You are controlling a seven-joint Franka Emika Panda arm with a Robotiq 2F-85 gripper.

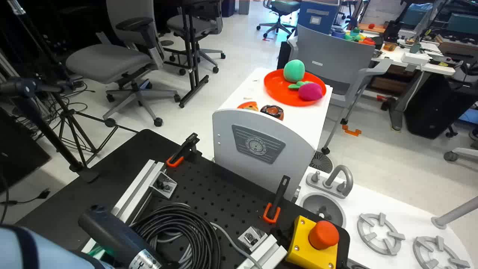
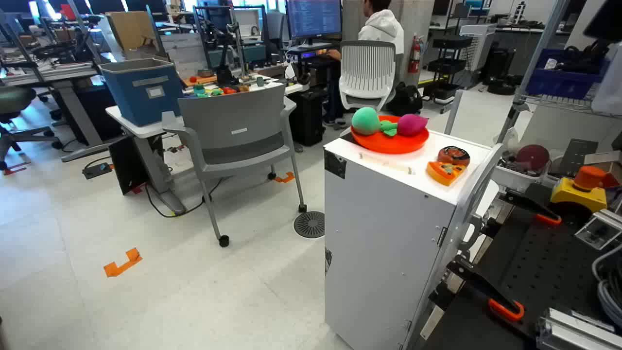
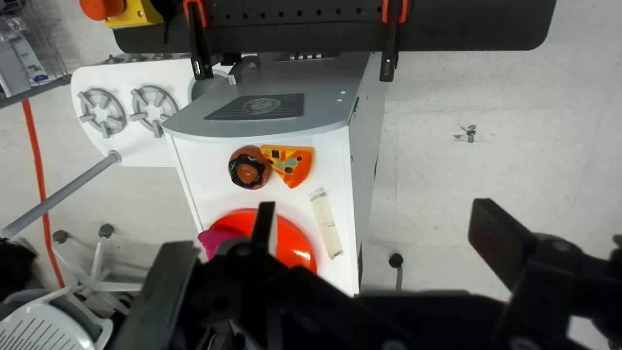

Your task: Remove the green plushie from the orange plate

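Note:
The green plushie [image 1: 294,70] is a round light-green ball. It rests on the orange plate [image 1: 274,89] at the far edge in an exterior view. It also shows in an exterior view [image 2: 365,121], with the plate [image 2: 388,144] under it. A magenta toy with green leaves [image 1: 310,92] lies beside it on the plate. In the wrist view my gripper [image 3: 379,218] is open with nothing between its fingers. One finger overlaps the plate [image 3: 295,245] in the picture; the other is over the floor. The green plushie is hidden there behind the gripper. The fingers are out of both exterior views.
The plate stands on a tall white cabinet [image 2: 379,170]. A toy donut [image 3: 249,167] and a toy pizza slice [image 3: 291,163] lie near its raised grey panel [image 1: 257,145]. A black pegboard table [image 1: 209,186] with clamps, and a toy sink and stove [image 1: 373,209], adjoin it.

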